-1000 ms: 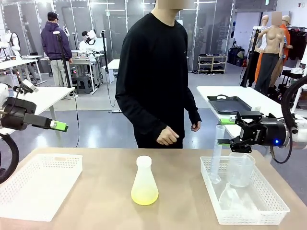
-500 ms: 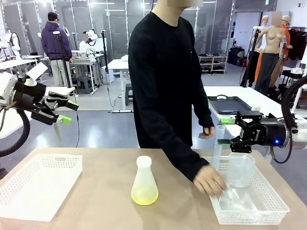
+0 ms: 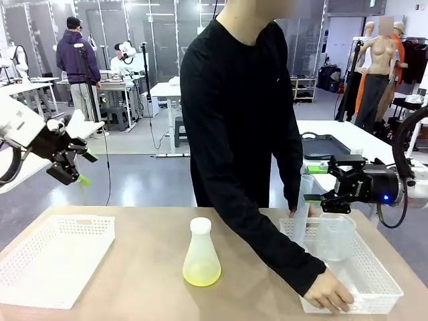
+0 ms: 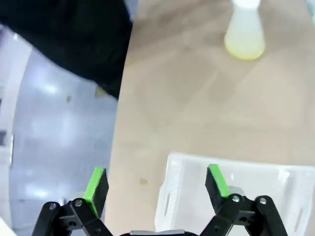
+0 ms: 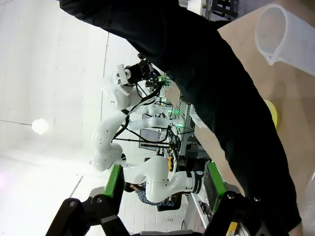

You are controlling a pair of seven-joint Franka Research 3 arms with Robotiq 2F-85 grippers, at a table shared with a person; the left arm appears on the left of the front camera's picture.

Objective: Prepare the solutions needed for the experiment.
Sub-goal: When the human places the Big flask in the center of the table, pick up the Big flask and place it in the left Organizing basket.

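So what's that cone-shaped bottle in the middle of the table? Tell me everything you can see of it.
It is a conical flask of cloudy, translucent plastic, wide at the base and narrowing to a short neck with a whiter rounded top, possibly a cap. A shallow layer of yellow-green liquid glows at the bottom; the rest looks empty. It stands upright on the tan table, near its middle, and nothing touches it.

Table (image 3: 147, 284), mid-session: a flask (image 3: 201, 244) with the solution (image 3: 201, 271) in its base stands at centre. From it, the left basket (image 3: 53, 261) lies at nine o'clock and the right basket (image 3: 378, 301) at three o'clock. The right basket holds a cylinder (image 3: 303, 224), with a beaker (image 3: 336, 235) at the cylinder's three o'clock. The person stands at twelve o'clock behind the table, one hand (image 3: 328, 294) on the right basket's near rim.
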